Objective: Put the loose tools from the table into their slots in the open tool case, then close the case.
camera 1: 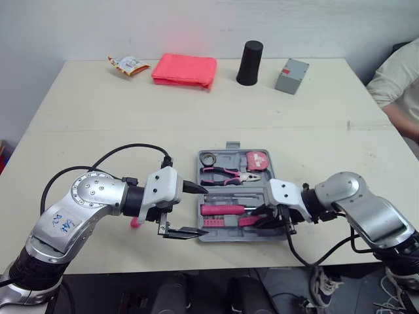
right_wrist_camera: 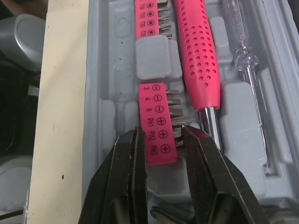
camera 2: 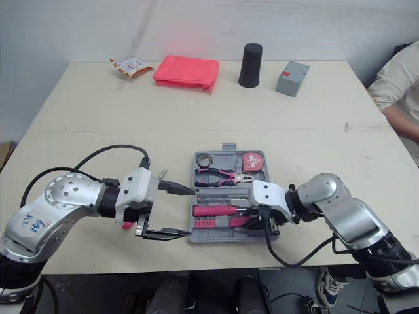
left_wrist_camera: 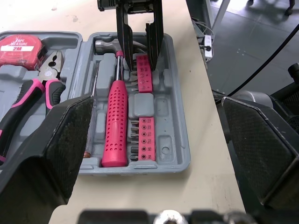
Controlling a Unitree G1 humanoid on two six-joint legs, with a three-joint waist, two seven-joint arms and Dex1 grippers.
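The open grey tool case (camera 1: 226,152) lies near the table's front edge. In it are a pink tape measure (camera 1: 257,159), pink-handled pliers (camera 1: 226,174), a pink-handled hammer (left_wrist_camera: 115,121) and a clear tester screwdriver (right_wrist_camera: 243,51). My right gripper (right_wrist_camera: 159,135) reaches into the case's front right corner, shut on a pink bit holder (right_wrist_camera: 157,112) that lies in its slot. A second bit strip (left_wrist_camera: 144,140) sits in line with it. My left gripper (camera 1: 200,210) hovers open at the case's left edge with nothing between its fingers. A small pink object (camera 1: 135,222) lies on the table under the left wrist.
At the table's far side lie a snack packet (camera 1: 129,64), a folded red cloth (camera 1: 185,69), a black cylinder (camera 1: 249,63) and a grey box (camera 1: 291,76). A person's arm (camera 1: 402,78) shows at the right edge. Bare tabletop (camera 1: 196,118) lies beyond the case.
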